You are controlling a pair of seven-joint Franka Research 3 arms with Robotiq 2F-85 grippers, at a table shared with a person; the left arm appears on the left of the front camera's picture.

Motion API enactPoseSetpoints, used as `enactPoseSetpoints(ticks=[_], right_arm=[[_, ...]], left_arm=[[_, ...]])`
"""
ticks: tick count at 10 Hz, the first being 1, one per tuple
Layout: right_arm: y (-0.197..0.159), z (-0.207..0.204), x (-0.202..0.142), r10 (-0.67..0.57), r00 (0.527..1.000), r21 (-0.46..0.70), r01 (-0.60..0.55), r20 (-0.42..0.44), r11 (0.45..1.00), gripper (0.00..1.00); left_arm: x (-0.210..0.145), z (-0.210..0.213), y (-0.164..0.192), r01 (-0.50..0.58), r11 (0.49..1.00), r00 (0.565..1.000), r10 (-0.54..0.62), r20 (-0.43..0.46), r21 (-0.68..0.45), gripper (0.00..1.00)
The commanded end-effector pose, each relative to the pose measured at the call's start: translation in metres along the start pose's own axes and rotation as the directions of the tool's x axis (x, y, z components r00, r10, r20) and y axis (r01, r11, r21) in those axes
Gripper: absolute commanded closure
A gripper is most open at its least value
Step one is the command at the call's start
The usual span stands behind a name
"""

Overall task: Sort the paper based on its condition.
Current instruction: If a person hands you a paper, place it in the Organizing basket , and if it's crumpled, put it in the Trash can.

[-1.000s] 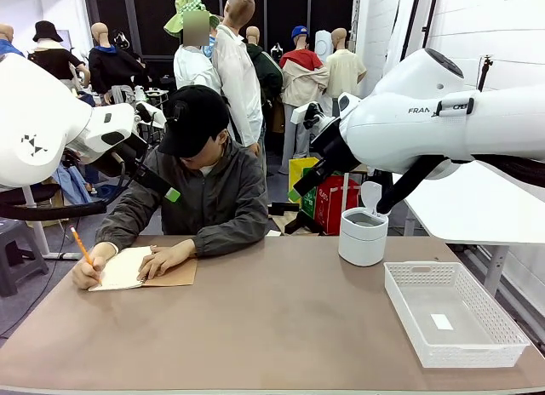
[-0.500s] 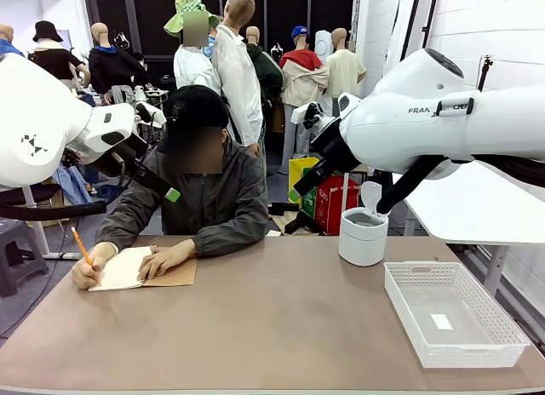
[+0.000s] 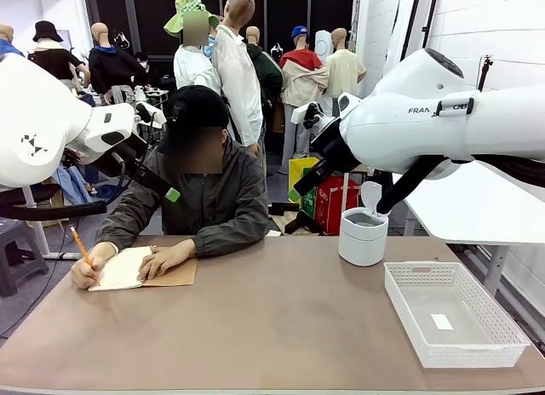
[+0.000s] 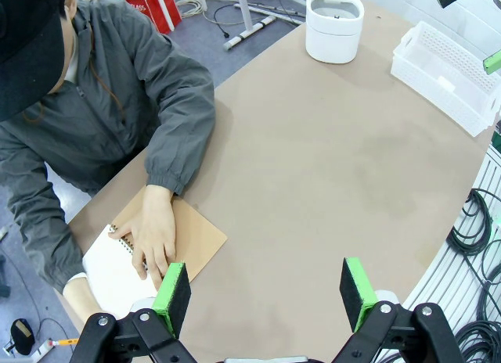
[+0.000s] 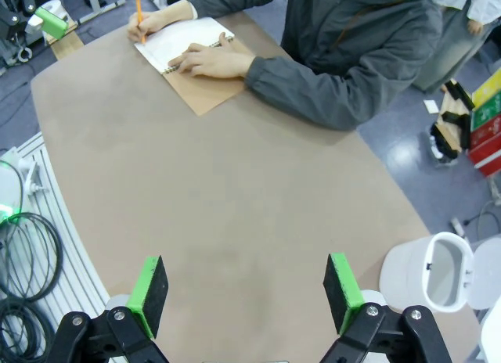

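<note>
At the left of the front frame, the person leans over the surface (image 3: 281,327) and writes with an orange pencil (image 3: 80,244) on the open page of a notebook (image 3: 128,267), whose brown cover (image 3: 174,274) lies flat to the right of the page. The person's other hand (image 3: 166,259) rests on the notebook. That page is the paper I can see; it sits at the far left edge of the surface, under the person's hands.

My left hand (image 4: 266,289) hangs above the surface with its green pads well apart and nothing between them; in its own view the notebook lies at lower left.

My right hand (image 5: 246,292) also hangs over bare surface, pads spread wide, holding nothing; the notebook shows at the top left of its view.

Right of centre in the front frame stands a white bin (image 3: 363,236). At far right sits a white basket (image 3: 477,348) with a small white slip (image 3: 442,322) inside.
</note>
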State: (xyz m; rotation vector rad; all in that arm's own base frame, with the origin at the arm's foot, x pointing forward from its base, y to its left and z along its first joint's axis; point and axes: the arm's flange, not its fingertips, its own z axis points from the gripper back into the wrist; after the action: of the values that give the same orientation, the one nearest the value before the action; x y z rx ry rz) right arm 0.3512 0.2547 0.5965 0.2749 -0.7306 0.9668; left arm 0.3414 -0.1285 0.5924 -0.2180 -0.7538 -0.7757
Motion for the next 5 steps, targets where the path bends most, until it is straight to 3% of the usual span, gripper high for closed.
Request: enactPoseSetpoints(ticks=[1,5], right_arm=[[0.0008,0.0001,0.0007,-0.003,1.000,-0.012,0.003,-0.005,1.000,0.00],[0.0008,0.0001,0.0007,-0.003,1.000,-0.012,0.003,-0.005,1.000,0.00]], left_arm=[[0.0006,0.0009,0.0017,-0.003,1.000,1.000,0.003,-0.001,-0.006,0.00],[0.0006,0.0009,0.0017,-0.003,1.000,1.000,0.003,-0.001,-0.006,0.00]])
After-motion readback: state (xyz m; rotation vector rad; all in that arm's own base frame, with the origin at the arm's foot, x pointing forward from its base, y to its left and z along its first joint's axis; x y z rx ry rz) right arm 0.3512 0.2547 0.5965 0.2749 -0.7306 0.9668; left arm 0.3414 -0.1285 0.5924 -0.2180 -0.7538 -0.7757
